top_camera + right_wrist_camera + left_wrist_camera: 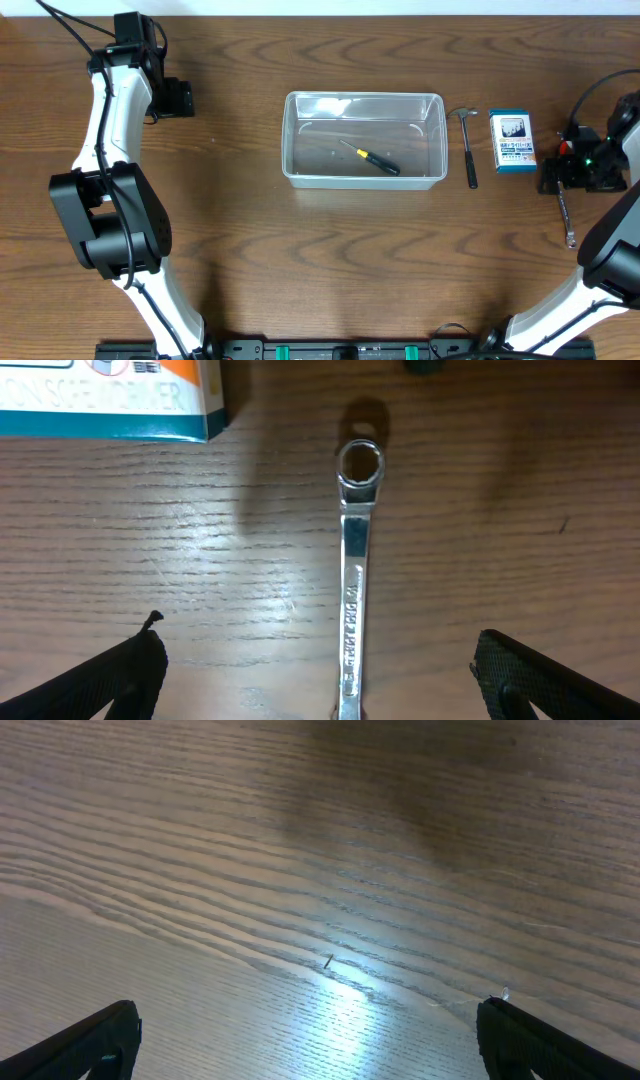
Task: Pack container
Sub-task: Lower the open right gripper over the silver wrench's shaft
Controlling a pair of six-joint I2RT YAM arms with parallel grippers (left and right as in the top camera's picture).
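Note:
The clear plastic container (364,139) sits at the table's middle with a black-and-yellow screwdriver (371,158) lying inside it. A small hammer (468,146) lies just right of the tub. A steel wrench (352,606) lies on the wood between the wide-apart fingers of my right gripper (320,675), which hovers open over it; overhead the wrench (566,220) shows below that gripper (582,170). My left gripper (305,1040) is open over bare wood at the far left (176,98), holding nothing.
A blue-and-white box (511,140) stands between the hammer and my right gripper; its edge shows in the right wrist view (105,400). The left arm's white links (110,150) run down the table's left side.

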